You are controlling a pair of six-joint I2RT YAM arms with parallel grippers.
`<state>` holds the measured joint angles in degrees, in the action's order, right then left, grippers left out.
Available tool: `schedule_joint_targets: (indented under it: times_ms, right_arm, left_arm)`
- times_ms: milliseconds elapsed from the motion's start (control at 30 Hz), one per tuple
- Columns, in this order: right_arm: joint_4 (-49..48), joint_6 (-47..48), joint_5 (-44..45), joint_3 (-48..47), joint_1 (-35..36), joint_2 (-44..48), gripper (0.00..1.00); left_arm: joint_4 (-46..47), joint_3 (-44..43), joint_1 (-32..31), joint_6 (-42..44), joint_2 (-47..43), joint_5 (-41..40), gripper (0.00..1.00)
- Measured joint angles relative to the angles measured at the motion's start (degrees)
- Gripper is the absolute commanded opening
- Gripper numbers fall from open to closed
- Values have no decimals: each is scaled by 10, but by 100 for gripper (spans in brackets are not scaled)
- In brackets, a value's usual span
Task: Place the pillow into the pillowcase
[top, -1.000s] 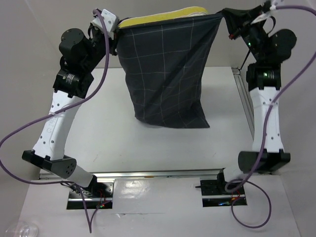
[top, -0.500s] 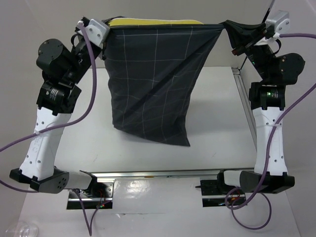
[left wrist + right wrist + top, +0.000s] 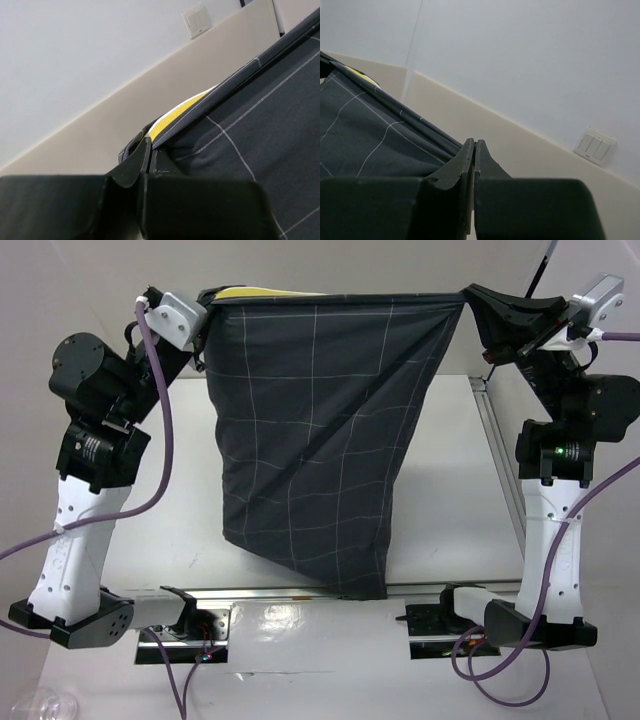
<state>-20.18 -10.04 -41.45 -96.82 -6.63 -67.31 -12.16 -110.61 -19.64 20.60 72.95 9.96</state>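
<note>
The dark checked pillowcase [image 3: 320, 430] hangs stretched between my two grippers, high above the table, its open top edge taut and level. Only a thin yellow strip of the pillow [image 3: 258, 291] shows above that edge near the left corner; the rest is inside the case. My left gripper [image 3: 203, 312] is shut on the case's top left corner; in the left wrist view its jaws [image 3: 148, 146] pinch the fabric [image 3: 250, 135] beside the yellow band [image 3: 175, 117]. My right gripper [image 3: 484, 312] is shut on the top right corner; its jaws [image 3: 474, 146] are closed beside the fabric [image 3: 365, 135].
The case's lower tip [image 3: 360, 585] hangs down to the metal rail [image 3: 300, 595] at the table's near edge. The white table [image 3: 440, 490] lies below. A side rail [image 3: 497, 460] runs along the right. Purple cables [image 3: 160, 430] loop off both arms.
Both arms have lifted and drawn the stretched pillowcase toward the near edge, so it looms larger. Less of the yellow pillow edge shows above the opening than before.
</note>
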Motion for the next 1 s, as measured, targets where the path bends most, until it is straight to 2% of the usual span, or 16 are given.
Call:
schedule_joint_targets:
  times_ms: [333,500,600,700,800,1000]
  right_arm:
    - [-4,-39,-38,9,-9,30,0]
    - [1,-41,-33,45,-9,24,0]
    - [9,-38,-31,90,-9,9,0]
    - [26,-44,-48,92,-9,-34,0]
    - [31,-53,-57,92,15,-62,0]
    - [-17,-49,-66,86,115,-66,0]
  left_arm:
    - [-21,-4,1,-35,-23,-7,0]
    - [-11,40,1,-50,-30,-12,0]
    - [-17,71,2,-61,-17,-22,0]
    - [-41,57,6,-74,31,-47,0]
    - [-47,41,16,-85,62,-76,0]
    - [-66,19,41,-88,42,-152,0]
